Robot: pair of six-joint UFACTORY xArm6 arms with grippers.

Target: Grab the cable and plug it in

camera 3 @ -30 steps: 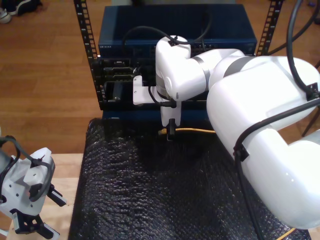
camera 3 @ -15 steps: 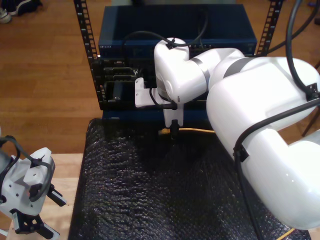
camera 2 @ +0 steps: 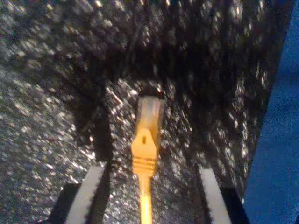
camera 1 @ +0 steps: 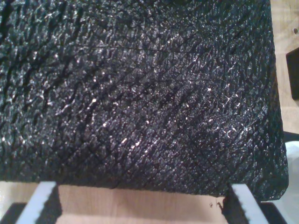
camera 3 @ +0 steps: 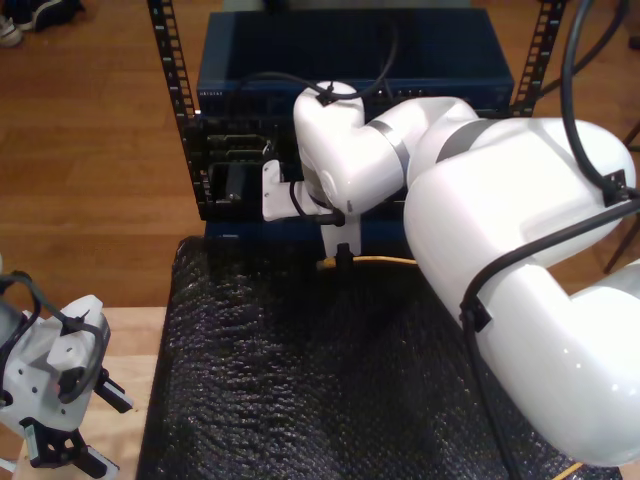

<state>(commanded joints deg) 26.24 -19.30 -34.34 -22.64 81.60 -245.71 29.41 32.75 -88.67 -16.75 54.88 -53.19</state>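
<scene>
Change: against the two earlier exterior pictures, the arm bearing my second gripper (camera 3: 343,262) has swung its wrist toward the exterior view's left, the gripper staying low over the plug end.
Meaning: judged, this is the last lining-up before the grab; plugging in is not yet begun.
Cable (camera 2: 146,140): one, yellow, lying on the black mat (camera 3: 300,380) near its far edge, just before the rack; its tail runs toward the exterior view's right and a bit of yellow shows again at that view's lower right.
Plug (camera 2: 149,112): one, clear, at the cable's tip, resting on the mat between the fingers of my second gripper (camera 2: 147,196), touching neither.
Second gripper, claw: half open and closing, fingers to either side of the yellow boot, nothing held.
First gripper (camera 1: 140,205): parked at the mat's near edge, at the exterior view's lower left (camera 3: 60,440); claw wide, empty.
Rack (camera 3: 250,160): one, blue-fronted, behind the mat; which socket is meant, cannot tell.
Count: arms two; grippers two; cables one; plugs one; mats one; racks one.
</scene>
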